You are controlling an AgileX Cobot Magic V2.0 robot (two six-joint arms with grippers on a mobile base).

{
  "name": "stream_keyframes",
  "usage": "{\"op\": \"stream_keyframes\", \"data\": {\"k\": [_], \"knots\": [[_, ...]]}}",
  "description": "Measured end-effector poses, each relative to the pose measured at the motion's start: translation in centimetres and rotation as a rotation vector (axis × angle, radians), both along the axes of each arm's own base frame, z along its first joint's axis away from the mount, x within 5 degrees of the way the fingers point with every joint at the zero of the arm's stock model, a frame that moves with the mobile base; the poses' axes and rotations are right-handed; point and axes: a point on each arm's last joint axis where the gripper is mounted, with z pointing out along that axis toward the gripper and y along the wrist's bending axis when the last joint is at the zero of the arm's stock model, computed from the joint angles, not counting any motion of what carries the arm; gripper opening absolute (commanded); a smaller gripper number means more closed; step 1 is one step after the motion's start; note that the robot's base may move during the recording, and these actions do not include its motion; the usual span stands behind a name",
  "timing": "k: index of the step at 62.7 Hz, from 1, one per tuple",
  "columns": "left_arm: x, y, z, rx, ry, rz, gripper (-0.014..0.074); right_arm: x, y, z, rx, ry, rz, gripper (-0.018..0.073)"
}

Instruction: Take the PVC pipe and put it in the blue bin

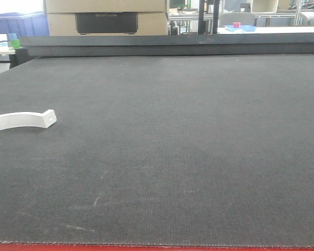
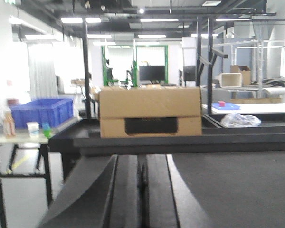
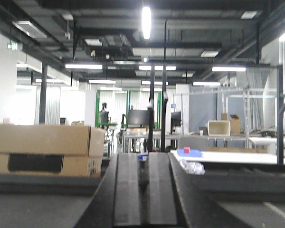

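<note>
Reach is the step in hand, and we judge it belongs to the left arm. The pipe (image 1: 21, 120) lies flat on the mat (image 1: 188, 157) at the far left of the front view, with its squared, holed end toward the middle and its other end cut off by the frame. Nothing touches it.

The left gripper (image 2: 142, 161) looks clenched on nothing, its fingers pressed together with only a thin seam between them. The right gripper (image 3: 143, 161) reads the same. Neither wrist view shows the pipe, so we would open the left jaws wide and tilt the wrist down until the white arc appears. We would then close across its narrow width near mid-arc, where it should balance; a pinch at one end may let it swing. It lies low, so the fingertips must come right down to the mat.

The mat is dark, finely textured and lightly scuffed near the front, with a red edge (image 1: 146, 247) below. The bin (image 2: 42, 111) stands off it on a side table (image 2: 14, 138) to the left, so the carry looks long. A box (image 1: 105, 18) sits along the far edge, with a bright workshop behind
</note>
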Motion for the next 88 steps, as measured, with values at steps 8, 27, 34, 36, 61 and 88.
{"op": "stream_keyframes", "data": {"k": [8,27,34,36,61,88], "knots": [[1.6,0.0,2.8,0.012,0.074,0.011,-0.0111,-0.2,0.1,3.0,0.005,0.063,0.003,-0.0168],[10.0,-0.2,6.1,-0.002,0.487,0.018,-0.0111,5.8,-0.5,6.4,0.060,0.498,0.018,-0.0168],[13.6,-0.3,5.2,0.003,0.683,0.027,-0.0111,9.4,-0.7,6.2,0.116,0.722,0.045,-0.0168],[14.9,-0.3,4.5,0.005,0.754,0.030,-0.0111,10.5,-0.7,6.0,0.135,0.806,0.055,-0.0168],[23.5,-0.7,-3.0,0.001,1.148,0.027,-0.0111,21.0,-1.6,-4.9,0.245,1.616,0.065,-0.0168],[24.8,-1.1,-4.7,-0.047,1.216,0.006,-0.0111,22.6,-1.8,-9.1,0.322,1.832,0.036,-0.0168]]}}
